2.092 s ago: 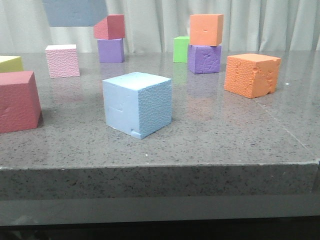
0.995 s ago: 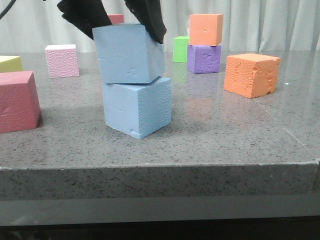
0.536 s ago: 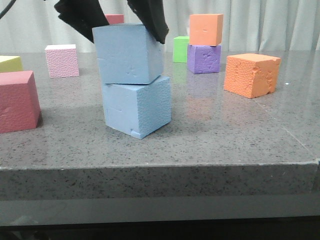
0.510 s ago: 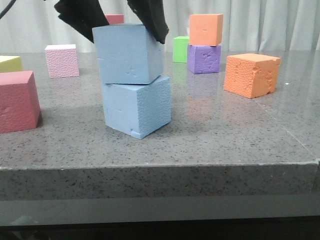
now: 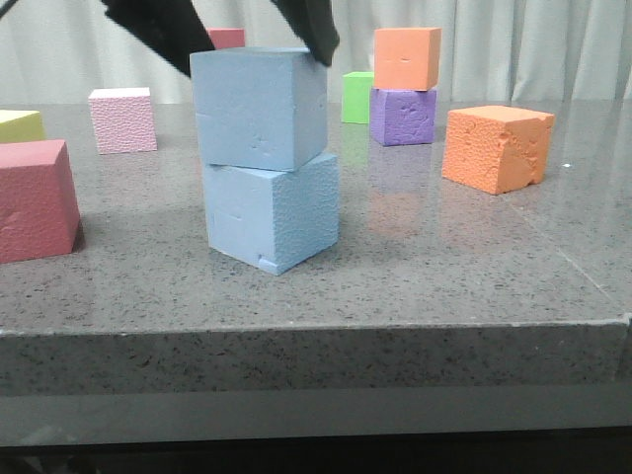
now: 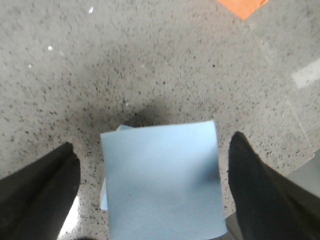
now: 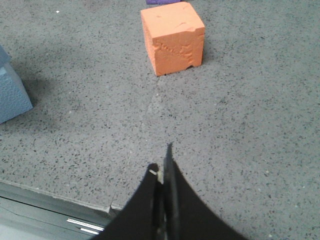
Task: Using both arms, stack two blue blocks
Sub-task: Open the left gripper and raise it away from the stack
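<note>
Blocks first: the upper blue block (image 5: 259, 107) sits on top of the lower blue block (image 5: 273, 209) near the front middle of the grey speckled table (image 5: 425, 267), the top one turned slightly against the one beneath so their faces do not line up. Both show dents and scratches on the near faces. Above them the left gripper (image 5: 237, 30) straddles the top block with its two dark fingers (image 5: 158, 30) spread wide; in the left wrist view the fingers stand clear on either side of the pale blue top face (image 6: 162, 182), with grey table showing in the gaps, so the jaws are parted and not pinching the foam, though in the front view the tips look close to the upper corners and contact there is hard to rule out. The right gripper (image 7: 162, 172) hangs over bare table near the front edge, its fingers pressed together with nothing between them. Just ahead of it lies the chewed-up orange cube (image 7: 172, 37), well apart from the stack. Farther back stand a purple cube (image 5: 403, 116) with a smaller orange cube (image 5: 407, 57) on it, a green cube (image 5: 357, 97), a pink cube (image 5: 122, 119), and at the left edge a dark red cube (image 5: 35, 200).
</note>
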Tool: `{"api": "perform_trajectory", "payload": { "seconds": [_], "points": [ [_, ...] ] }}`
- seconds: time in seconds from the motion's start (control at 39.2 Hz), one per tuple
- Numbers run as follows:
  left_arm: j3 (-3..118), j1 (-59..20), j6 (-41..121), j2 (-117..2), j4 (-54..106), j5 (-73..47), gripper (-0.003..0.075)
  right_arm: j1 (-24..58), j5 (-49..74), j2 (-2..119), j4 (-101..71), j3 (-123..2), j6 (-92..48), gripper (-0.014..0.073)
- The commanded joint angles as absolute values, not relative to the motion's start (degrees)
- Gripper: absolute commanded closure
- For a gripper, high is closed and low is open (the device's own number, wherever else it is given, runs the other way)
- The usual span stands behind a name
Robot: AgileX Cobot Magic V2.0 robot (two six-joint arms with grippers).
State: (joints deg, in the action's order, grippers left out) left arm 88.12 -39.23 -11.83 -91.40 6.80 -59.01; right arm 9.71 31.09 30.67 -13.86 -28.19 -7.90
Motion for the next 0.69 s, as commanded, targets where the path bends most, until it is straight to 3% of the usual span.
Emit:
{"api": "perform_trajectory", "payload": {
  "seconds": [0.0,0.2,0.28,0.48,0.66],
  "points": [
    [91.85,-39.59,-11.68,-88.98,6.83,-57.39,0.0132,9.42,27.42,30.74,-14.03,-29.71,-8.53,0.0633],
    [95.77,-39.59,-10.83,-88.98,6.83,-58.46,0.0135,9.42,27.42,30.74,-14.03,-29.71,-8.53,0.0633],
    [96.03,-39.59,-9.02,-88.95,6.83,-58.12,0.0175,9.42,27.42,30.74,-14.03,-29.71,-8.53,0.0633],
    [96.03,-39.59,-7.09,-88.85,6.83,-57.26,0.0503,9.42,27.42,30.74,-14.03,-29.71,-8.53,0.0633],
    [96.03,-39.59,-5.88,-88.5,6.74,-55.53,0.0736,9.42,27.42,30.74,-14.03,-29.71,-8.53,0.0633]
  ]
}}
